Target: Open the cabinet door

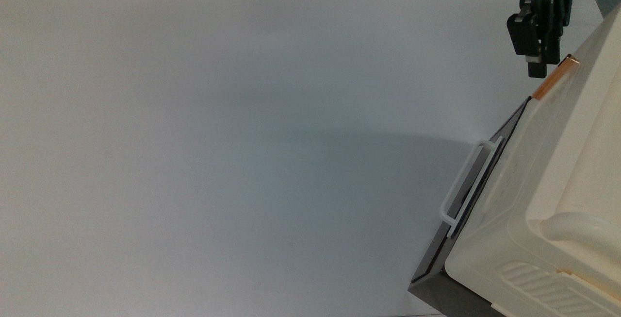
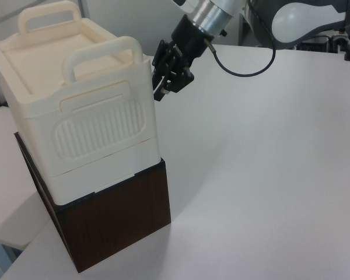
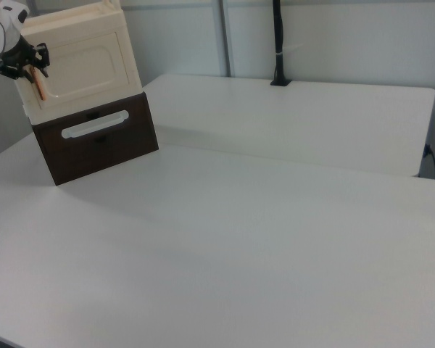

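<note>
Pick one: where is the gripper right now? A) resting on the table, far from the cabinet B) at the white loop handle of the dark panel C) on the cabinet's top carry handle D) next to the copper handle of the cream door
D: in the top view the gripper sits right beside the upper end of the copper handle on the cream door.

A broad white table (image 3: pixel 275 239) stands before pale grey wall panels (image 3: pixel 333 36).
</note>
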